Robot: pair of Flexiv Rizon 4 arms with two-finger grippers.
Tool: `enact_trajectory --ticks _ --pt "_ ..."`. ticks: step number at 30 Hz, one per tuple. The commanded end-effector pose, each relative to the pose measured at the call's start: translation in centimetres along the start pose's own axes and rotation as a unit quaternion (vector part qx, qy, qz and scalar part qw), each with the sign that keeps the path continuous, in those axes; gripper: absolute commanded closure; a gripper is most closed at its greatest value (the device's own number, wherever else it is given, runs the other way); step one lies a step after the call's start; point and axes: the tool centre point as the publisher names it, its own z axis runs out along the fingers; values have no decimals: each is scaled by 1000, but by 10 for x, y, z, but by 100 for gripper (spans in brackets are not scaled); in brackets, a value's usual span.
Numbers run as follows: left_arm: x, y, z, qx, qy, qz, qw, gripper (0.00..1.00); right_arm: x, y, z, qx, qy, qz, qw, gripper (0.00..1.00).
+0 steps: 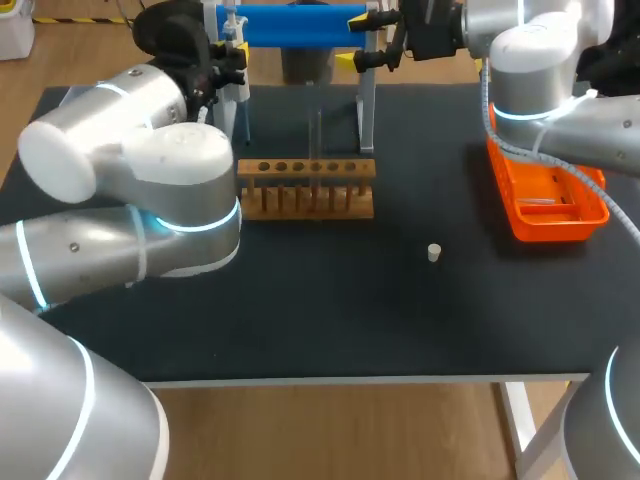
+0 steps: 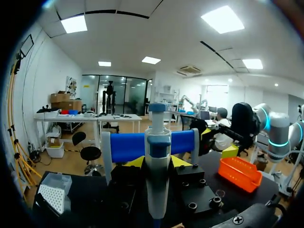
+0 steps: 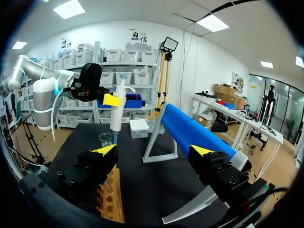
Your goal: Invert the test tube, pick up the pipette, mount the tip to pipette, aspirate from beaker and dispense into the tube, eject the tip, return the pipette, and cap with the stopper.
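Note:
My left gripper is raised over the table's far left, shut on a white and blue pipette that stands upright between its fingers. The right wrist view shows the same pipette above a small clear beaker. My right gripper is open and empty, and hangs high beside the blue roller stand. A wooden tube rack sits mid-table, with what looks like a faint clear tube upright in it. A small white stopper lies to the right of the rack.
An orange tray sits at the table's right edge under my right arm. A white tip box stands at the far side near the beaker. The blue roller's frame legs stand just behind the rack.

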Motion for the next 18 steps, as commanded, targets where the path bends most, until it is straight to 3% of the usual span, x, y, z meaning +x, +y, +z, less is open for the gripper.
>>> enact_trajectory --ticks 1,18 --pt "2 -6 13 -13 -32 1 999 100 1 0 -1 0 -2 0 1000 0" --pt "-15 -8 39 -35 -63 0 997 100 1 0 -1 0 -2 0 1000 0"
